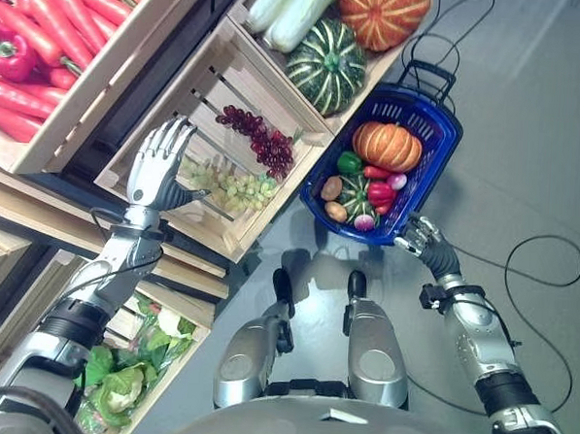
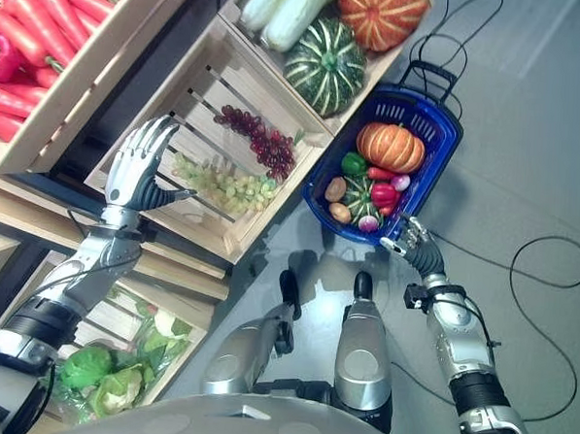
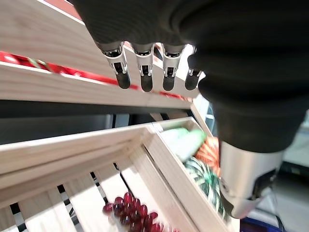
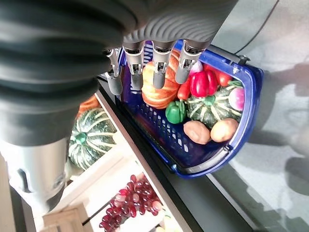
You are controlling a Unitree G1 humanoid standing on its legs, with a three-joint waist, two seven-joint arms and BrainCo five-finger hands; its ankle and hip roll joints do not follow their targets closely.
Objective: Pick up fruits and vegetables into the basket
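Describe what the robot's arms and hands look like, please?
Both arms are silver-grey metal with black bands at the joints. Each ends in a hand, the left hand and the right hand, with silver fingers tipped in dark pads and a separate thumb. A dark ribbed cover wraps the palm and thumb base of each hand.

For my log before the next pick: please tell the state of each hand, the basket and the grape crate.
left hand: open, raised over the grape crate, holding nothing.
right hand: open, at the basket's near rim.
basket: on the floor, partly filled with vegetables.
grape crate: holds red and green grapes.
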